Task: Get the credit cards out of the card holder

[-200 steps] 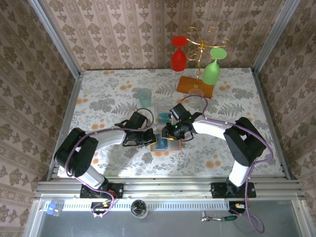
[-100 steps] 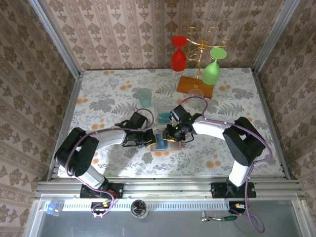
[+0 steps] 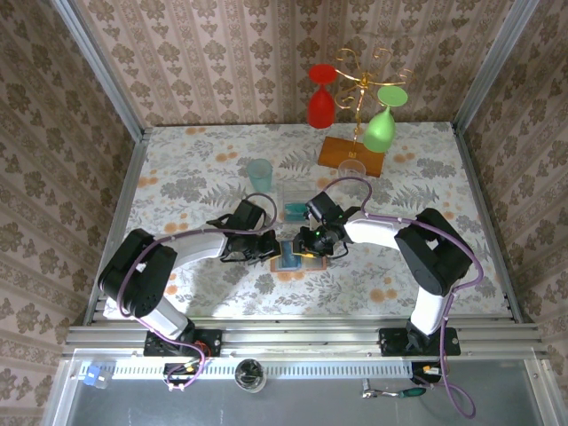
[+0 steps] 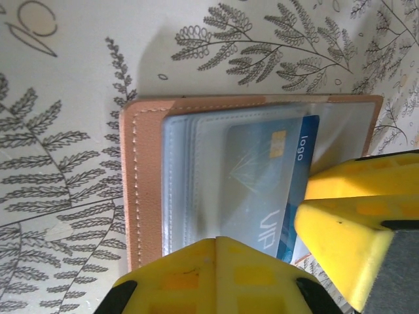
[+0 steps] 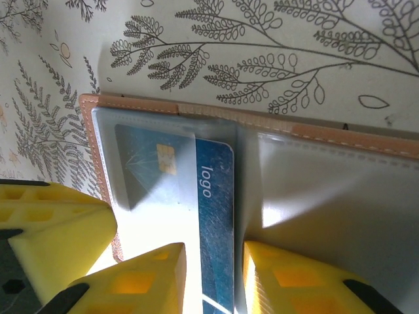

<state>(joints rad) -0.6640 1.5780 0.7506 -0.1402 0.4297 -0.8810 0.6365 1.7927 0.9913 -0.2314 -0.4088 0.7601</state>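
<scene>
Tan card holder [image 5: 196, 108] open flat, right fingers [image 5: 213, 278] open around blue card [image 5: 213, 216], left fingers [image 4: 262, 261] pressed together.

Even overhead light in the wide view, hard glare up close

From above, the table [image 3: 204, 169] is bright and sharp to the corners, with soft shadows under both arms. In the right wrist view, a white glare washes the clear pockets of the card holder [image 5: 340, 196] and the lower end of the blue card [image 5: 213, 216]. In the left wrist view, the nearest yellow fingers [image 4: 353, 229] are blurred, and a grey shadow falls above the holder.
</scene>
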